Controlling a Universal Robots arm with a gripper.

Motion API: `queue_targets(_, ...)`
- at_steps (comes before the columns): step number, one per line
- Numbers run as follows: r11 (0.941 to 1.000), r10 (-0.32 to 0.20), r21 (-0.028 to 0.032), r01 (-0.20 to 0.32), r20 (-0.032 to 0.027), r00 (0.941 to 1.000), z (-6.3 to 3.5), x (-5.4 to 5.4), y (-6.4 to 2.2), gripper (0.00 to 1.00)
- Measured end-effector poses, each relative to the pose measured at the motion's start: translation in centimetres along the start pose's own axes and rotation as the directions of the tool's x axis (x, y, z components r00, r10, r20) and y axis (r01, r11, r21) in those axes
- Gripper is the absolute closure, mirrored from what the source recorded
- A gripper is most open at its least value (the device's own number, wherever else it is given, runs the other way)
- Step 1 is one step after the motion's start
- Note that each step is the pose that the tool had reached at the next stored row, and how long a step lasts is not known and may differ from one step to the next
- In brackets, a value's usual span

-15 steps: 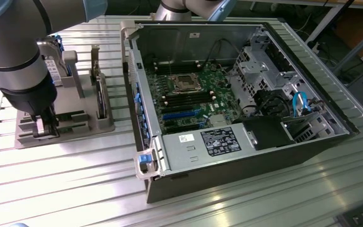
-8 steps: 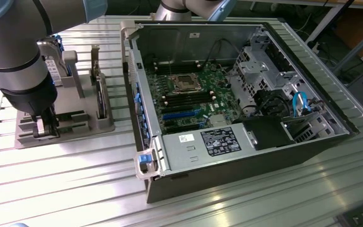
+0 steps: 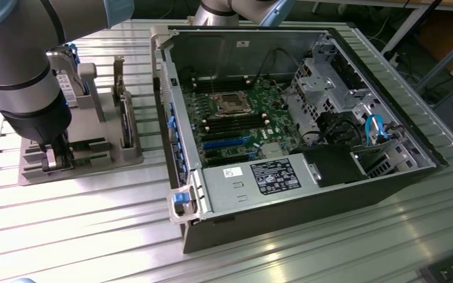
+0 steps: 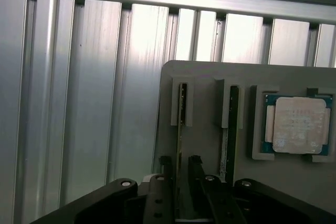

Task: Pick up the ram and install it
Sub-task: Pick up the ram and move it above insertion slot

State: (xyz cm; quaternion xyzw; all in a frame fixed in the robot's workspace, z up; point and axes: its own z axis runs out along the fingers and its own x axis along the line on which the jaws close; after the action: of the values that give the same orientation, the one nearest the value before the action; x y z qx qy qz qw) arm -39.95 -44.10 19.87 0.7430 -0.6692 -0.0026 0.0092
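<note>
The ram (image 4: pixel 181 124), a thin green stick seen edge-on, stands in a slot of the grey holder (image 4: pixel 205 77). My gripper (image 4: pixel 180 162) is lowered over it, with one dark finger on each side of the stick. A narrow gap shows on both sides, so the jaws stand open around it. A second stick like it (image 4: pixel 231 124) sits in the neighbouring slot. In the exterior view my gripper (image 3: pixel 53 159) reaches down into the holder (image 3: pixel 92 159) at the exterior view's left. The open computer case (image 3: pixel 289 118) lies to its right, with dark memory slots (image 3: pixel 226 127) on the motherboard.
A square silver CPU (image 4: pixel 298 124) rests in a pocket of the holder beyond the second stick. The holder and case sit on a ribbed aluminium table (image 3: pixel 77 224). The case's walls, power supply (image 3: pixel 270 177) and cables (image 3: pixel 372 127) crowd its interior.
</note>
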Motion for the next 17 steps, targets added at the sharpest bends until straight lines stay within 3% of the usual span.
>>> queue_targets(3,1.0000,0.000,0.0000,0.000,0.0001,1.0000,0.00,0.00,0.00,0.85)
queue_targets(17,1.0000,0.000,0.0000,0.000,0.0004,1.0000,0.00,0.00,0.00,0.85)
